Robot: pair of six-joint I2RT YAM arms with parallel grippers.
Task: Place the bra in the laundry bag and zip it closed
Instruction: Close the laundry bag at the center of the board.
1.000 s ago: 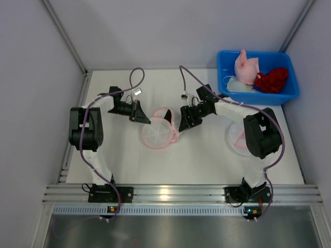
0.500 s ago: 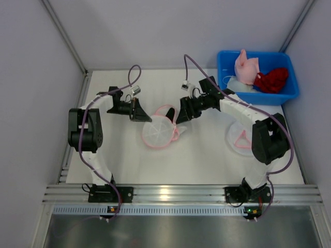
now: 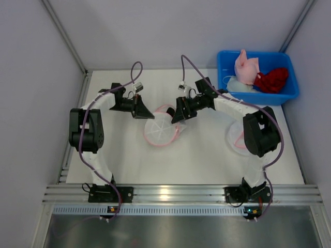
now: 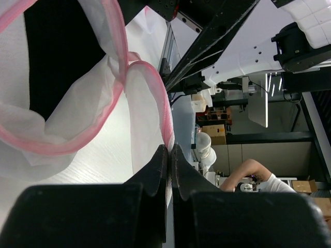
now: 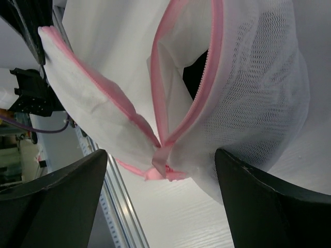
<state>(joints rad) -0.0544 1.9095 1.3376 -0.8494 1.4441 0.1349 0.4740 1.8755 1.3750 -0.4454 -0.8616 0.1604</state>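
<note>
- Left hand [image 4: 169, 150]: closed, pinching the pink rim of the laundry bag [image 3: 159, 132].
- Right hand [image 5: 160, 155]: open, fingers straddling the bag's zipper end.
- Bag: on the bench [image 3: 207, 160] between both hands, mouth open.

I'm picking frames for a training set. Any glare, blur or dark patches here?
Top view: even light, soft shadows, one glare spot on the metal rail. Left wrist view: the left claw, shut on the laundry bag, is a dark silhouette. Right wrist view: the bag's mesh is sharp; the open right claw is dark and soft-edged.
</note>
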